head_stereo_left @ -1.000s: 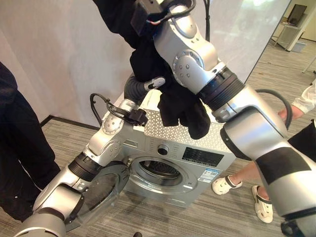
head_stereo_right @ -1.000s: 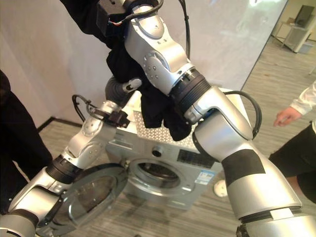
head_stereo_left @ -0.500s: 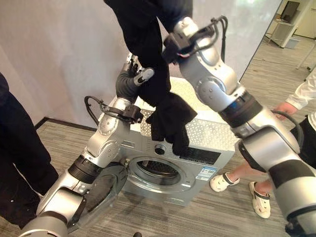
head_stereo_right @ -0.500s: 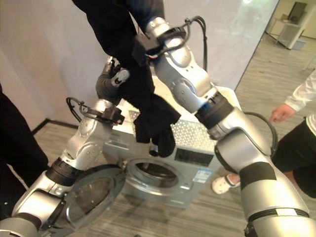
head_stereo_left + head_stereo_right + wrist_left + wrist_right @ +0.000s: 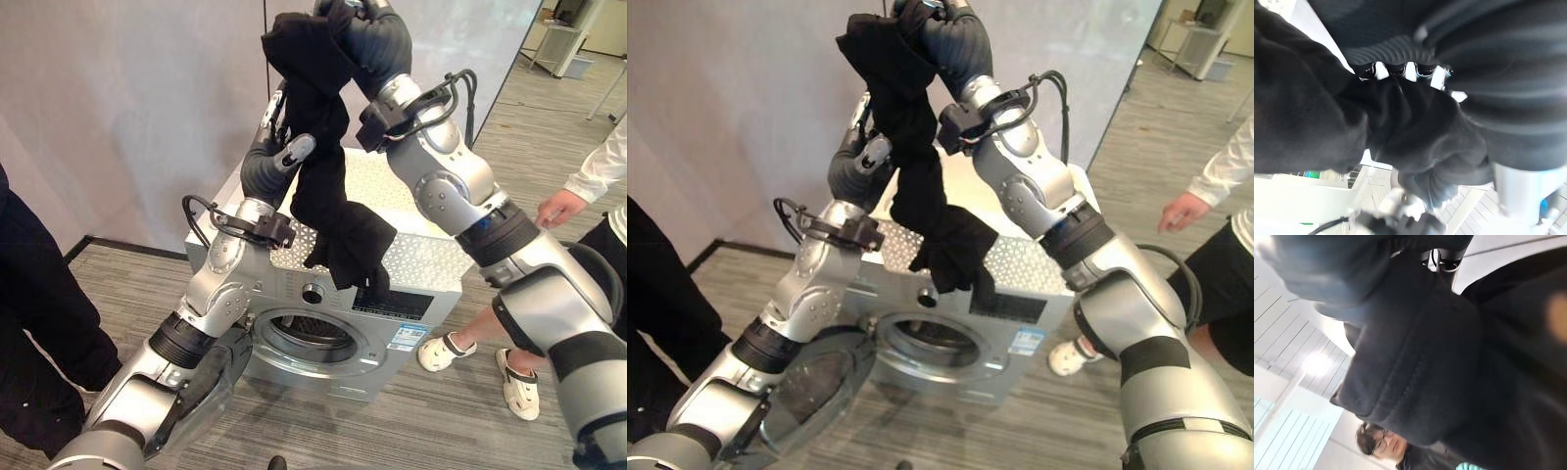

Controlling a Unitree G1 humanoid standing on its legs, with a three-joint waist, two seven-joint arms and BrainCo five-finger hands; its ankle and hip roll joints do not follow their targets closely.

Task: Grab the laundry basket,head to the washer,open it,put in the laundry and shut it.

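A long black garment (image 5: 328, 196) hangs in the air above the silver washer (image 5: 416, 264). Its lower end dangles in front of the control panel, above the round drum opening (image 5: 313, 338). My right hand (image 5: 377, 39) is raised high and shut on the bunched top of the garment (image 5: 887, 44). Lower down, my left hand (image 5: 265, 162) is at the garment's middle, thumb (image 5: 299, 149) and fingers (image 5: 1400, 71) spread open, not yet gripping it. The washer's glass door (image 5: 211, 377) stands swung open to the left.
A person in dark clothes (image 5: 29, 323) stands close on the left. Another person with a white sleeve, a hand (image 5: 560, 208) and white shoes (image 5: 446, 352) stands right of the washer. A pale wall (image 5: 118, 117) rises behind it.
My right arm has stretched out away from me, and its hand with the garment's top has come into view. The garment now hangs as a long strip over the washer front.
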